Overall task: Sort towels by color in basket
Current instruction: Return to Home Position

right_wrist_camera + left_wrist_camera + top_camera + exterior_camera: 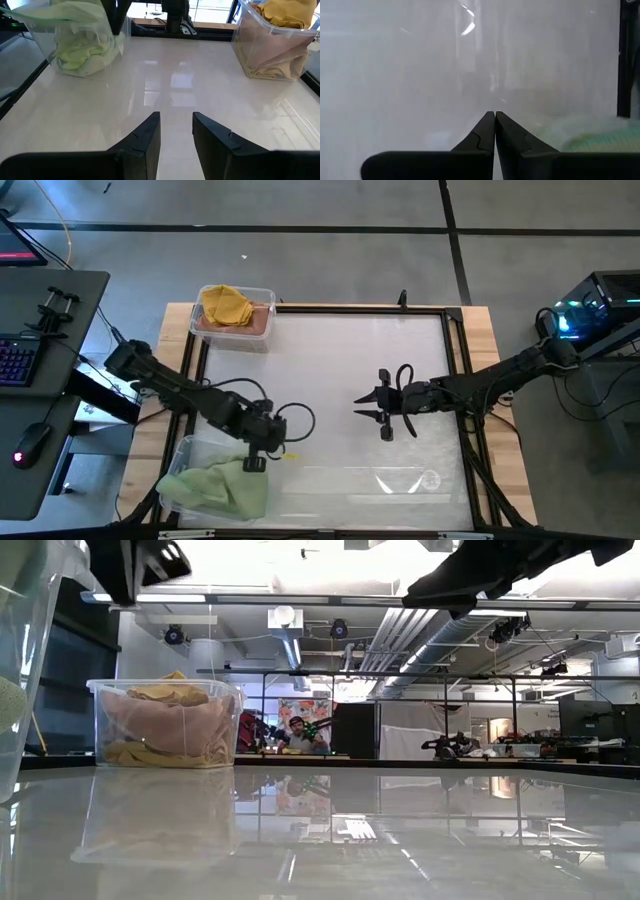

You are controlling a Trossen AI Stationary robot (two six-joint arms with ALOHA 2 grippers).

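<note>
The towels lie in two clear plastic bins on the left side of the glossy white worktop [330, 360].

My left gripper [495, 116] is closed, its two dark fingertips pressed together with nothing between them. It hangs above the inner edge of the bin [190, 452] at the lower left of the high view. Just beside and below it, a heap of lime and sage green towels [215, 490] fills that bin and bulges over the rim.

My right gripper [176, 122] has its fingers a narrow gap apart and holds nothing. It hovers over the bare middle of the worktop, pointing towards the left arm, well apart from both bins.

The second bin [262, 295] sits at the far left corner. In it a mustard yellow towel [226, 304] is crumpled on top of a dusty pink-brown towel [170, 720], which presses against the clear walls.

Beyond the worktop, the low view shows a person [297, 735] seated far back in the room.
</note>
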